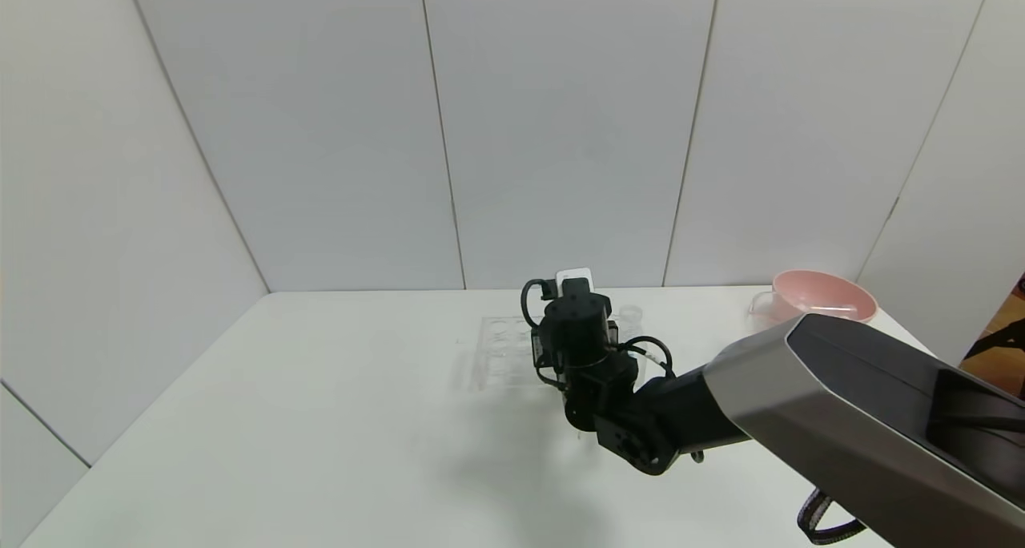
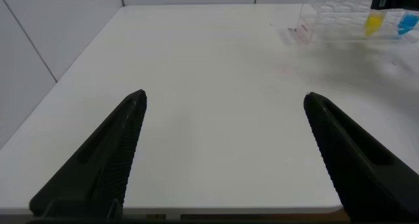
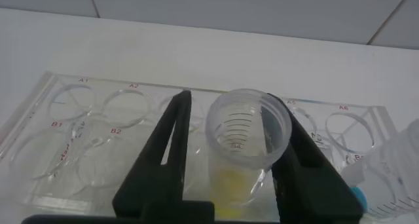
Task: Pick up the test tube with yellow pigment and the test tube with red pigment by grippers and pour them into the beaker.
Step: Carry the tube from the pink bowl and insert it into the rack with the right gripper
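Your right gripper has its two black fingers set either side of the yellow tube, which stands upright in a hole of the clear rack; the fingers look pressed against the glass, so you seem to have it clamped, though the contact itself is partly hidden. From the head camera, the right arm reaches to the middle of the white table, with the rack showing at about nine o'clock from the wrist and the blue tube's clear top just past it at about two o'clock. Lift straight up, keeping the tube vertical until its round bottom is clear of the rack hole, because any sideways pull could drag the light rack along or tip the blue tube standing just beside it. Only then carry it toward the beaker and tilt slowly over the lip. The red tube is not visible in any view, so find it before you plan the second pick. Your left gripper hangs over the near edge of the table with its fingers spread wide, holding nothing, well apart from the rack. The pink bowl sits far off at two o'clock; leave it alone.
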Motion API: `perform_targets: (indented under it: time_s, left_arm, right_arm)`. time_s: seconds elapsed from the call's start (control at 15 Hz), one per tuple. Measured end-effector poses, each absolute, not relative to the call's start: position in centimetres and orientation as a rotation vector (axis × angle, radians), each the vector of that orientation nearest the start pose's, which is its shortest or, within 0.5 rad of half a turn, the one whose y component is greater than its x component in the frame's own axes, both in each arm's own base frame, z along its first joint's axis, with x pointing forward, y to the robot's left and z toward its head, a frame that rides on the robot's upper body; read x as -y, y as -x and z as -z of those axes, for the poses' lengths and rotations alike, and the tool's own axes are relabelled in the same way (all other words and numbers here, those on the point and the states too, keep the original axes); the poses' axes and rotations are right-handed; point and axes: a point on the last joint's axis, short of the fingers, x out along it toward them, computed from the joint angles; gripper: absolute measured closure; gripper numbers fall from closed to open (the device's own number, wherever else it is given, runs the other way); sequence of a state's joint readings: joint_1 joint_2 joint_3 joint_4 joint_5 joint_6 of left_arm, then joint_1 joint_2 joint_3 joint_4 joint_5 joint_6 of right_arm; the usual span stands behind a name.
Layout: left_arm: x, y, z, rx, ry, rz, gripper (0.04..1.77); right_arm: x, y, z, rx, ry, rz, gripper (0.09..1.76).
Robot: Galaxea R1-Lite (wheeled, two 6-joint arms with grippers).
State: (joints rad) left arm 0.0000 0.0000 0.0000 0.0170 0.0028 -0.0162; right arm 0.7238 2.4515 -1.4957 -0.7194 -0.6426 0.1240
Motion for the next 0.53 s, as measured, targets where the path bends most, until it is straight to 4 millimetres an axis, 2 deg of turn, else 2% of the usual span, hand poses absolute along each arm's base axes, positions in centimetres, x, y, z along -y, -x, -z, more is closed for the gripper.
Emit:
perform_targets:
  time_s: [0.07, 0.53]
  left_arm:
    - [-0.01, 2.28, -7.38, -0.017, 0.016, -0.002, 0.09]
    - [-0.01, 2.28, -7.37, -0.017, 0.017, -0.003, 0.09]
  right_arm:
    - [-31.3, -37.84, -6.9, -0.183, 0.022, -0.061, 1.28]
    - [-31.13, -38.3, -6.59, -0.182, 0.02, -0.053, 1.26]
